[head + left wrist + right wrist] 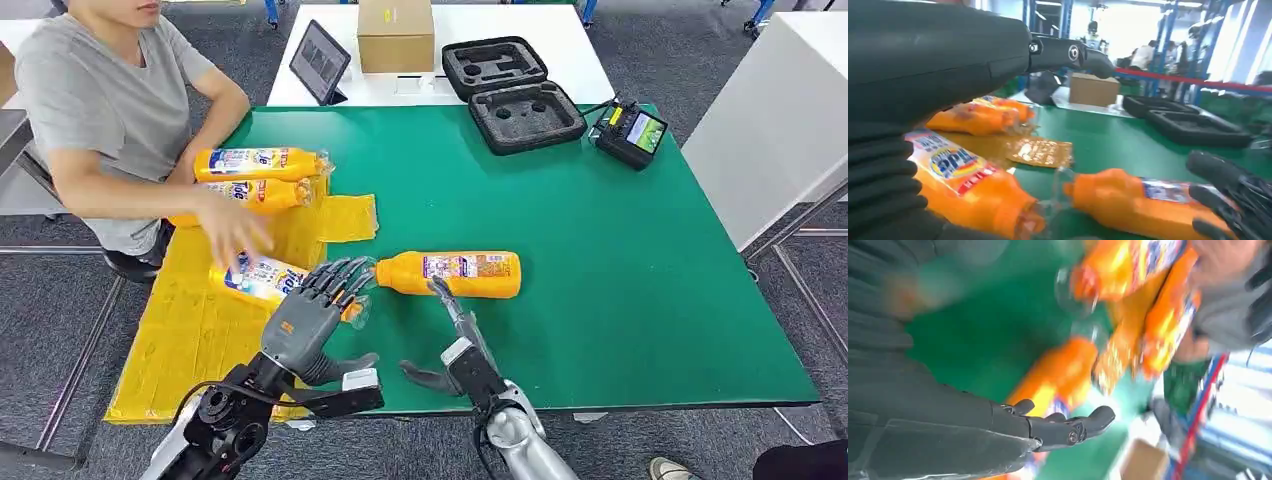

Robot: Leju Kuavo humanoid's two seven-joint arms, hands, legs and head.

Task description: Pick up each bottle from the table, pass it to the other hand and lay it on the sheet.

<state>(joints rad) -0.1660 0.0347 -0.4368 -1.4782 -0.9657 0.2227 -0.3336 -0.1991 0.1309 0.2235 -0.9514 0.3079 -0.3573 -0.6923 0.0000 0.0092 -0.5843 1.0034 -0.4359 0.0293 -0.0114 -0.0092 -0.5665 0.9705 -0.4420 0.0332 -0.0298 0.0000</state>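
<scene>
On the green table (620,290), just beyond your two hands, lies the orange bottle (455,273) you want next, on its side with its clear cap at 9 o'clock and its base at 3. I judge it rigid plastic, probably full and so fairly heavy, with a glossy label that could slip under the fingers; being round, it may roll if nudged. Take it around the labelled middle of the body, not the tapered neck, so the weight balances.

Your right hand (455,345) is empty, fingers spread and extended, and sits at 6 o'clock from the bottle, fingertips close to its near side; I can't tell whether they touch. Your left hand (310,320) is also spread and empty, at 8 o'clock from that bottle, hovering at the neck of another bottle (262,278) that lies on the yellow sheet (190,340); contact is unclear.

Farther along the sheet, at 11 o'clock from the left hand, two more bottles (258,163) lie together, and a person's hand (232,230) is reaching past them to the bottle by your left hand, so watch that space.
</scene>
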